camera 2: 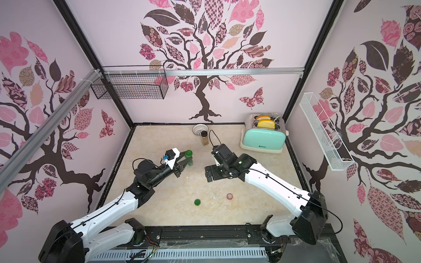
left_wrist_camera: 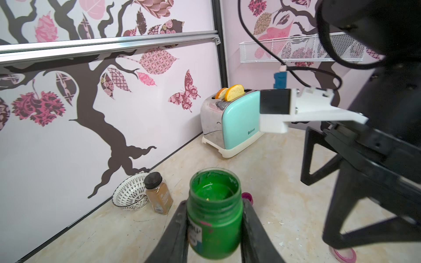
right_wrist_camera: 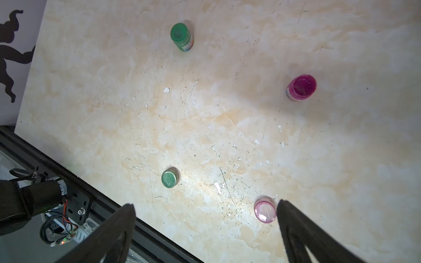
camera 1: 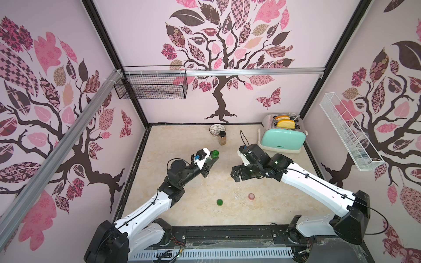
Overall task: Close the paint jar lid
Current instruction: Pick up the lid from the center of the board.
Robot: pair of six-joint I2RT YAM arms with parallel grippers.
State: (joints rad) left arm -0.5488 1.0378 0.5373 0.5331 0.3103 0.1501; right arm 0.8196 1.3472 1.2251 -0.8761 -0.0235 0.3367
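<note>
Our left fingers squeezed the green paint jar; right fingers stood apart. The pink lid lay near them, so we feared grabbing it wrongly.

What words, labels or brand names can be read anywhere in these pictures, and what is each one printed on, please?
"Bolinet", as best it reads: on the front of the toaster.
Green jar label: partly turned away, unreadable.
Spice jar label: blurred, unreadable.
Pink jar label: too small to read.
</note>
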